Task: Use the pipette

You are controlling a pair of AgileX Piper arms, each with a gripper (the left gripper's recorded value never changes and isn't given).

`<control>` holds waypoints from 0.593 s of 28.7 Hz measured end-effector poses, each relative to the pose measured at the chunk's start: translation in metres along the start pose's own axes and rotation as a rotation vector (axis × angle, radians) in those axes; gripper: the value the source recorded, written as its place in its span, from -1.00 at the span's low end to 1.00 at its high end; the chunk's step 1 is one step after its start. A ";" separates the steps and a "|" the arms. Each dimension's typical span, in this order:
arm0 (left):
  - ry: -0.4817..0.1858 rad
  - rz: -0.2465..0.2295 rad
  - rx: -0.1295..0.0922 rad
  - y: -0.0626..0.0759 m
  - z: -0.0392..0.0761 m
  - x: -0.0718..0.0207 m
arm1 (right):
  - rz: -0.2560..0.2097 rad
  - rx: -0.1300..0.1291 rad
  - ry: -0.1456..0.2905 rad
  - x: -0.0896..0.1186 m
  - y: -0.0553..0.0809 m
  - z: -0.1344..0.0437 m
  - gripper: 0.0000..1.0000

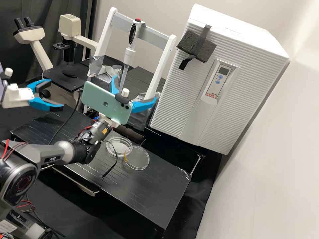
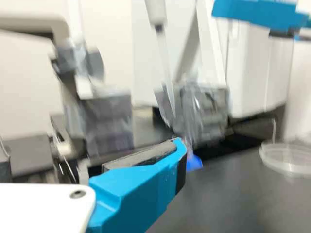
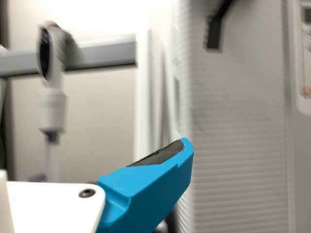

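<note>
The pipette (image 1: 132,36) hangs upright from the crossbar of a white stand (image 1: 162,63), red button on top. Its thin tube runs down toward the taped stand base. My right gripper (image 1: 134,89) sits just below and in front of it, wide open and empty. In the high view the tube lines up between its fingers, and contact cannot be told. The right wrist view has the pipette (image 3: 51,97) beyond one blue finger (image 3: 150,189). My left gripper (image 1: 55,94) hovers open and empty at the far left. Its view catches the pipette tube (image 2: 163,63).
Two clear petri dishes (image 1: 119,144) (image 1: 137,157) lie on the black bench (image 1: 156,192); one dish (image 2: 289,158) shows in the left wrist view. A large white ribbed machine (image 1: 219,76) stands right of the stand. A microscope (image 1: 66,39) is at the back left.
</note>
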State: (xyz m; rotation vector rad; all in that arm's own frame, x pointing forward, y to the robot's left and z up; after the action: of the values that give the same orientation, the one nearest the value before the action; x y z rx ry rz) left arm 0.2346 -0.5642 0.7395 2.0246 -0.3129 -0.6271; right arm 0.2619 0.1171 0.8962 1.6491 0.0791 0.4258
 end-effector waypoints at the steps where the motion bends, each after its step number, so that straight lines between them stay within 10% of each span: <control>1: 0.000 0.033 0.003 0.009 0.000 -0.0007 | -0.008 0.005 0.011 0.005 0.000 -0.007 1.00; 17: -0.023 0.172 0.054 0.060 0.002 0.0099 | -0.073 -0.042 0.007 0.076 -0.008 -0.067 1.00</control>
State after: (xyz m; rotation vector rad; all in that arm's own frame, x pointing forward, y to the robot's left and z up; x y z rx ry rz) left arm 0.2437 -0.6011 0.7873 2.0170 -0.5168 -0.5393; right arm 0.3123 0.2046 0.9100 1.5987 0.1349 0.3753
